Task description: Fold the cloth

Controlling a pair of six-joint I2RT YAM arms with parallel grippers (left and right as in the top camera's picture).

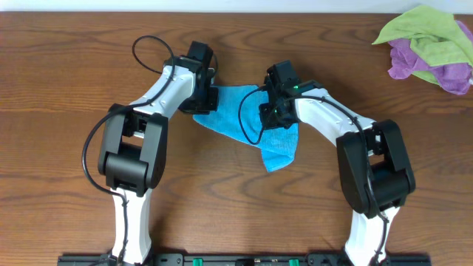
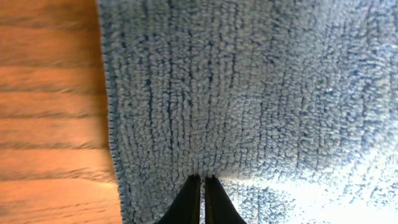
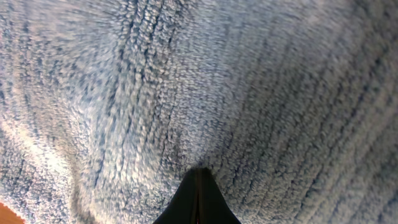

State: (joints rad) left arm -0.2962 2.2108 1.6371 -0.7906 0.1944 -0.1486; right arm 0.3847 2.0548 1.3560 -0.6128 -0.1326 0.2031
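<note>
A blue terry cloth [image 1: 240, 111] lies rumpled between my two arms in the middle of the table, with one corner hanging toward the front [image 1: 279, 157]. My left gripper [image 1: 205, 94] is shut on the cloth's left edge; in the left wrist view its fingertips [image 2: 203, 179] pinch the cloth [image 2: 249, 87] beside the bare wood. My right gripper [image 1: 272, 103] is shut on the cloth's right part; in the right wrist view its closed fingertips [image 3: 198, 172] press into cloth [image 3: 205, 81] that fills the frame.
A pile of green and purple cloths [image 1: 432, 48] lies at the back right corner of the wooden table [image 1: 66, 89]. Black cables loop off both arms above the cloth.
</note>
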